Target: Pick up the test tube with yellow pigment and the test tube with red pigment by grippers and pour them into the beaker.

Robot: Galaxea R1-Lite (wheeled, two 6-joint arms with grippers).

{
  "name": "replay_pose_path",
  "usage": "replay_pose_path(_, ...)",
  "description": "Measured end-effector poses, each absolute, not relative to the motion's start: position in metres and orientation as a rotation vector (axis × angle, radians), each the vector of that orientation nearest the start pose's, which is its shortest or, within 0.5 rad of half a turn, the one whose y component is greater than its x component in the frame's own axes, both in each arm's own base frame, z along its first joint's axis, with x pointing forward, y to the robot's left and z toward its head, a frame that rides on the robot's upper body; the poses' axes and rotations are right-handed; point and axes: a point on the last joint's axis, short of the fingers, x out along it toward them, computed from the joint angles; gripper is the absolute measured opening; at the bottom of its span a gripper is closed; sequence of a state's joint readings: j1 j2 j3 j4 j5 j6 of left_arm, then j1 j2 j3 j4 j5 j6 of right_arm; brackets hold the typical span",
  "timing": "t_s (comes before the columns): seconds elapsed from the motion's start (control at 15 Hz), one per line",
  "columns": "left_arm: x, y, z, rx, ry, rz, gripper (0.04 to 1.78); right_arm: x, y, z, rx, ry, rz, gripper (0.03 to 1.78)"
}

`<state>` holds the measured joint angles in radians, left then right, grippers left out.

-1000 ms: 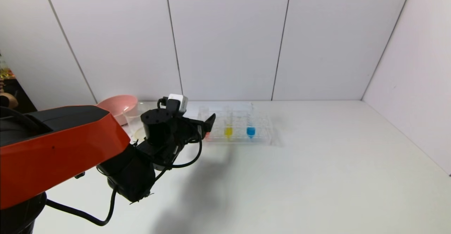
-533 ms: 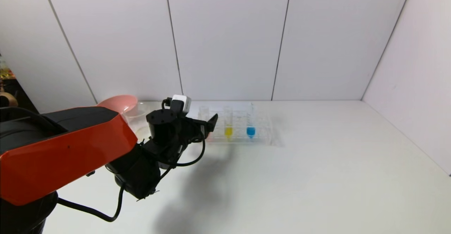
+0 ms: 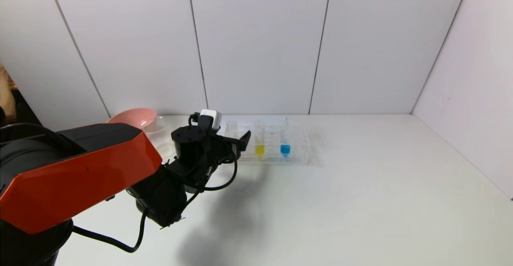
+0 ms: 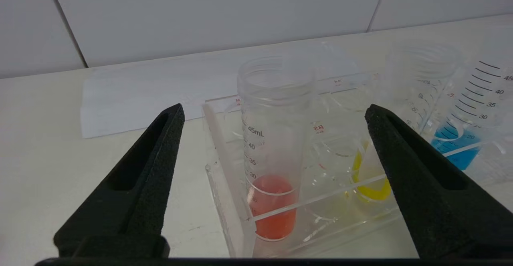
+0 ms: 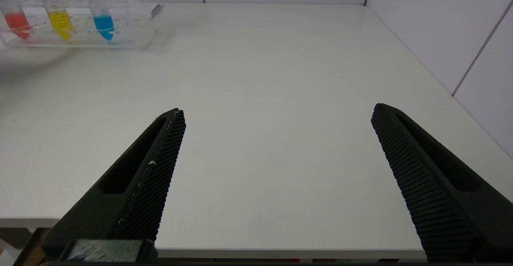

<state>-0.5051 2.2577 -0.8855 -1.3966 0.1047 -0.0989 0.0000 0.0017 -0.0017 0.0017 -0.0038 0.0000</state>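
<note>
The left gripper [image 4: 274, 111] is hovering at the left end of the clear tube rack [image 3: 298, 158] on the white counter [image 3: 340, 202], its fingers [image 4: 152, 170] standing wide apart on either side of the test tube with red pigment [image 4: 272, 158] without touching it. The test tube with yellow pigment [image 3: 259, 140] is standing upright in the rack just beside it, next to a blue-filled tube [image 3: 285, 138]. The beaker [image 3: 162, 138] is sitting beside the pink bowl [image 3: 134, 117]. The right gripper [image 5: 276, 115] is hanging low near the counter's front edge, its fingers [image 5: 148, 178] spread wide and holding nothing.
</note>
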Motion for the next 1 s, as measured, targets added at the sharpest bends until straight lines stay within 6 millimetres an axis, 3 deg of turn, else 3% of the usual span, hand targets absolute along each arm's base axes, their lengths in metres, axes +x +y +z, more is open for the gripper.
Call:
replay_pose_path(0.13,0.3524,-0.1936,0.0767,-0.105,-0.002,-0.404,1.33,-0.0228,-0.0001,0.0758,0.000,0.002,-0.004,1.70)
replay_pose_path(0.4,0.3525,-0.1949,0.0744,-0.103,0.003,-0.406,0.60,-0.0228,-0.0001,0.0758,0.000,0.002,-0.004,1.70)
replay_pose_path(0.47,0.3527,-0.1948,0.0741,-0.103,0.003,-0.406,0.48,-0.0228,-0.0001,0.0758,0.000,0.002,-0.004,1.70)
replay_pose_path(1.0,0.3524,-0.1948,0.0742,-0.102,0.002,-0.405,0.44,-0.0228,-0.0001,0.0758,0.000,0.002,-0.004,1.70)
